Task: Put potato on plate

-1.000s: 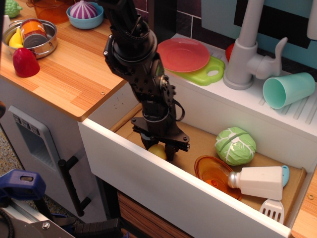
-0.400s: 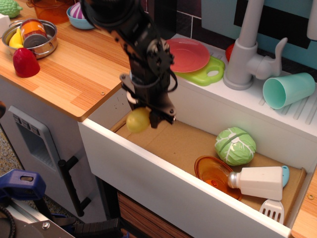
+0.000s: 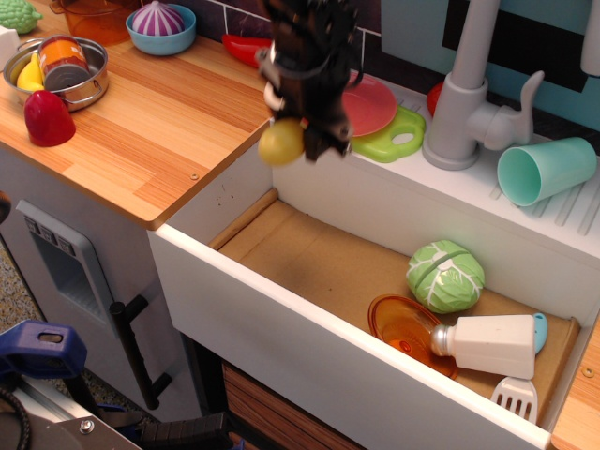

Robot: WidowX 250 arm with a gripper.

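The yellow egg-shaped potato (image 3: 281, 142) hangs in my gripper (image 3: 292, 139), which is shut on it. I hold it in the air above the left end of the open drawer, level with the counter edge. The pinkish-red plate (image 3: 371, 105) lies on the lime-green cutting board (image 3: 394, 139) on the ledge left of the faucet. The plate is just right of and behind my gripper, and my arm hides its left part.
The open drawer (image 3: 309, 253) holds a green cabbage (image 3: 445, 275), an orange dish (image 3: 405, 328), a white bottle (image 3: 492, 344) and a spatula (image 3: 514, 397). Grey faucet (image 3: 469, 94) and teal cup (image 3: 544, 169) stand right. Pot (image 3: 58, 70), red object (image 3: 47, 119) and blue bowl (image 3: 161, 26) sit on the wooden counter.
I lifted the potato out of the drawer's left end and carried it up and to the right, toward the plate.
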